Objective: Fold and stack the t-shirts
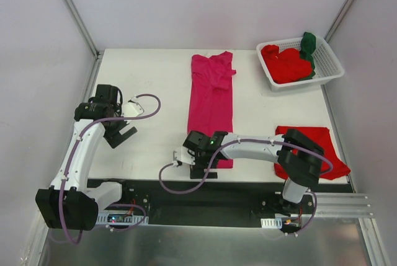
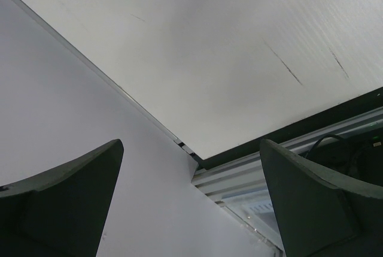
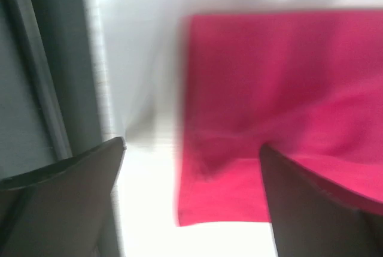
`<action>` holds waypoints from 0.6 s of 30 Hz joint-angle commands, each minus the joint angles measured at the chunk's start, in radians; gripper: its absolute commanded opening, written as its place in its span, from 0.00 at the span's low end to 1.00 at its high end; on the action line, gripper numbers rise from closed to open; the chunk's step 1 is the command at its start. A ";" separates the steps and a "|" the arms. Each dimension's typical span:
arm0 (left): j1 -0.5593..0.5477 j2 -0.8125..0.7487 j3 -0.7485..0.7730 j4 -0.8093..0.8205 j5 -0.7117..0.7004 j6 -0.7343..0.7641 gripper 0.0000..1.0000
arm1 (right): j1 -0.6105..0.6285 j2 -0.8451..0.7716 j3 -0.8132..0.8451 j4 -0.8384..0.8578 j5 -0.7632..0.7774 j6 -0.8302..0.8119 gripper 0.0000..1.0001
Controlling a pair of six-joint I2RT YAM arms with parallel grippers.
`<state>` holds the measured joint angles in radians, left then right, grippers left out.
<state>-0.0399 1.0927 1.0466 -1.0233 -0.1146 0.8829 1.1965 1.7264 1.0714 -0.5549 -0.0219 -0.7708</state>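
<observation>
I am positioning my open right fingers (image 3: pixel 66 209) over the magenta t-shirt (image 1: pixel 211 92) at its near hem, planning to pinch all layers squarely

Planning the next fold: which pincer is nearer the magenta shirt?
Right. The right pincer is over the near hem of the magenta shirt; the left pincer is well off to its left.

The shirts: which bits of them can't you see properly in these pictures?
Magenta t-shirt: near hem hidden under the right arm, top view; blurred behind the right claw, right wrist view.
Red t-shirt on the table: partly under that arm, top view.
Basket pile: red shirts uncountable, green t-shirt half hidden, top view.
</observation>
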 commanded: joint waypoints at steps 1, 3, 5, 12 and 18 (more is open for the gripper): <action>-0.002 0.001 0.020 -0.026 -0.017 0.005 0.99 | -0.048 -0.047 0.107 0.007 0.062 -0.053 0.99; -0.002 0.004 0.018 -0.027 -0.014 0.004 0.99 | -0.054 -0.051 0.117 -0.006 0.063 -0.061 0.99; 0.000 0.007 0.018 -0.024 -0.011 0.002 0.99 | -0.058 -0.054 0.119 -0.007 0.062 -0.064 0.99; 0.011 0.007 0.012 -0.023 -0.019 0.005 0.99 | -0.061 -0.054 0.119 -0.020 0.042 -0.058 0.99; 0.012 0.015 0.015 -0.014 -0.022 0.005 0.99 | -0.055 -0.086 0.079 -0.045 0.031 -0.064 0.99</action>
<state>-0.0376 1.0996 1.0466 -1.0252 -0.1154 0.8829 1.1339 1.7027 1.1667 -0.5632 0.0212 -0.8238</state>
